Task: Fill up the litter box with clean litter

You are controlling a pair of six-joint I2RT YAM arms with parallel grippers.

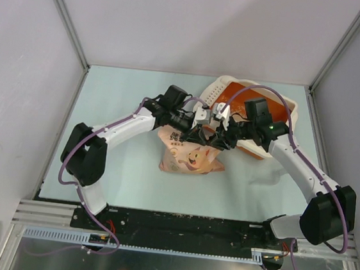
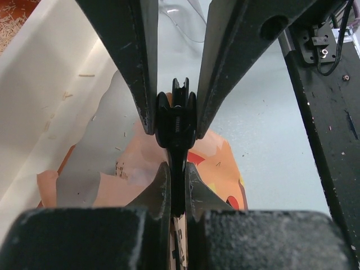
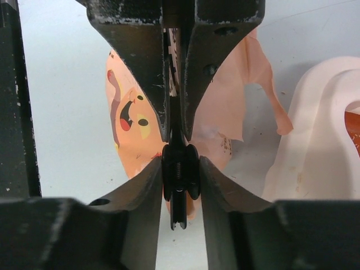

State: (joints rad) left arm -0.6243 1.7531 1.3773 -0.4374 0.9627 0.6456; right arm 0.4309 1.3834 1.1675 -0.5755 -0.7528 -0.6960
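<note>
Pinching with left jaws, pressed nearly together, thin end of clip [image 2: 176,121] on bag [image 1: 190,157]; with right jaws, squeezing its wider body. Box [image 1: 220,86] at far right corner of surface [image 1: 118,173], litter [image 2: 12,21] inside.

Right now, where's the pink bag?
In the top view the pink bag lies mid-table, just left of the litter box, its top edge between the left gripper and right gripper.

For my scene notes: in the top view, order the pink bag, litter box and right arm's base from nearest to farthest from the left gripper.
1. pink bag: at the left gripper.
2. litter box: behind, to the right.
3. right arm's base: near right edge.
</note>
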